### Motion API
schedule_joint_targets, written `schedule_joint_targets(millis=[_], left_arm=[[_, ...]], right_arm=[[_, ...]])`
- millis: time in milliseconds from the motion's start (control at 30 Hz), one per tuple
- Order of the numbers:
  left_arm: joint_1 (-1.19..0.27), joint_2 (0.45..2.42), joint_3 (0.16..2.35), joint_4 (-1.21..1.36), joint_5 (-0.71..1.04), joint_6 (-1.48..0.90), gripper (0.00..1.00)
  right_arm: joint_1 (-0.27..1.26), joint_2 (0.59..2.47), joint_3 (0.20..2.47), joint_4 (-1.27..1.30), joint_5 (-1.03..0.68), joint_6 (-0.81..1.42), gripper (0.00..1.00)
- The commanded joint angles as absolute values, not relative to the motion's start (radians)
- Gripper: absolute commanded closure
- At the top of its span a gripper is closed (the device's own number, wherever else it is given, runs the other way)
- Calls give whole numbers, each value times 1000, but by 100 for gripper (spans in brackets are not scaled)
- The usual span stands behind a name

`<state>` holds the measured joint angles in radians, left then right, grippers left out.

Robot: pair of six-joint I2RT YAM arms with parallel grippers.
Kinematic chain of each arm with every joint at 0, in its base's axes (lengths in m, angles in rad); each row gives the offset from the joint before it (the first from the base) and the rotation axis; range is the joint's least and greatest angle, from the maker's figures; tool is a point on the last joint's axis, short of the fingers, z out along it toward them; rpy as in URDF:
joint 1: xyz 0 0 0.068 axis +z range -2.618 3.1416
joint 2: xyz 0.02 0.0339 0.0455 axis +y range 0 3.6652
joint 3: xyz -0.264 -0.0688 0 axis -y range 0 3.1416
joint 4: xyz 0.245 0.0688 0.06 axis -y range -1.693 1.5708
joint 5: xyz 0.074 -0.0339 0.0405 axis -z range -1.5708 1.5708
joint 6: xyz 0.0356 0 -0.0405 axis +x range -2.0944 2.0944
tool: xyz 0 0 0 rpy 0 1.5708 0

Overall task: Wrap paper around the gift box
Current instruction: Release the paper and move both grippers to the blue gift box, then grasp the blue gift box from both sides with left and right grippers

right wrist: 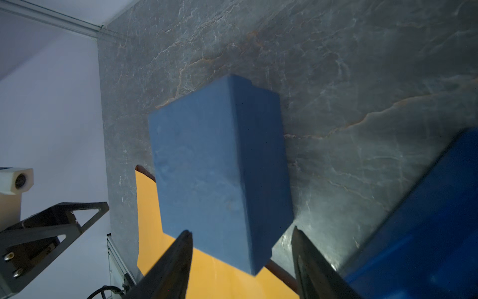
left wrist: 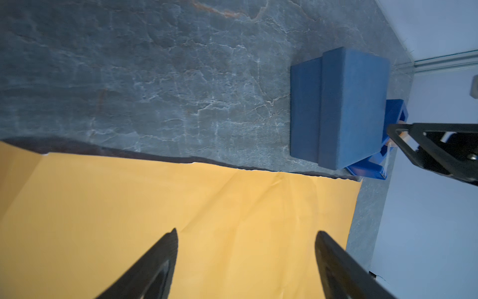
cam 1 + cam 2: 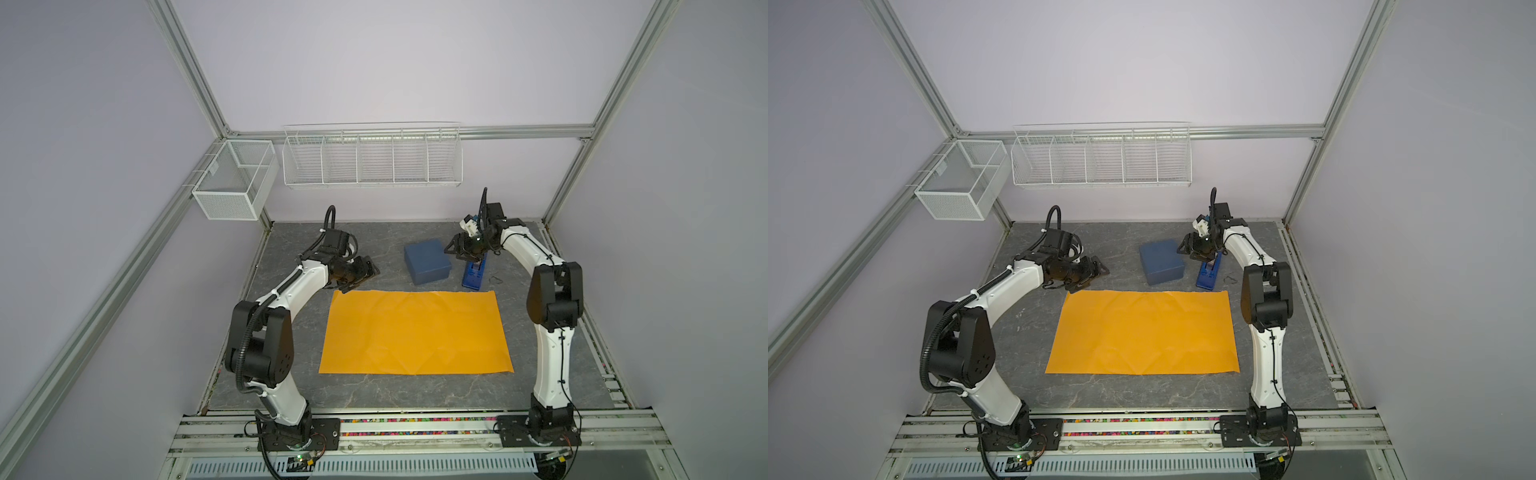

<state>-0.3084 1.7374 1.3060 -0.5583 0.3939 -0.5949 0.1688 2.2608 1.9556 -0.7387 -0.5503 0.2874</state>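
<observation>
In both top views the gift box (image 3: 427, 261) sits on the grey marbled desk (image 3: 374, 399), just past the far edge of the paper (image 3: 415, 332) and turned slightly askew to it. It is a low, squarish, matte navy block with its lid on. The paper lies flat, a plain orange rectangle far larger than the box, with faint creases across it. A bright blue tape dispenser (image 3: 473, 276) stands just to the right of the box. The left claw (image 3: 361, 277) hangs over the paper's far left corner. The right claw (image 3: 451, 249) is at the box's far right corner, and we cannot tell whether it touches. The other top picture shows the same layout of box (image 3: 1162, 262), paper (image 3: 1142, 332) and dispenser (image 3: 1208, 276).

From the left wrist, we see the left claw (image 2: 247, 230) released, its two dark fingers spread wide over bare paper (image 2: 181, 207) with nothing between them. The box (image 2: 354, 108) shows its lid as a slightly wider shell stepping out over the base. A thin strip of desk separates it from the paper's edge, and the dispenser (image 2: 394, 111) peeks out behind it.

From the right wrist, the right claw (image 1: 241, 230) is also released, fingers apart and holding nothing. The box (image 1: 201, 168) fills the middle, its lid top dull blue with faint scuffs and sharp corners. The paper (image 1: 147, 220) shows beyond it and the dispenser (image 1: 426, 220) lies blurred at one side.
</observation>
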Motion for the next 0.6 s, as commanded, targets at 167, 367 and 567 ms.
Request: schedule_joint_targets(millis=[167,367,567], left_arm=[[-324,1842,1482,-520,436,-618,18],[-345,1911,1551,-533,466,-606,19],[-360,2007,1668,-581,485,-572,21]], right_arm=[[243,2308,1997,-789,-558,309,49],[286,2238,1864,-695,-509,392,57],[331,2220,1824,-621,-526,472,60]])
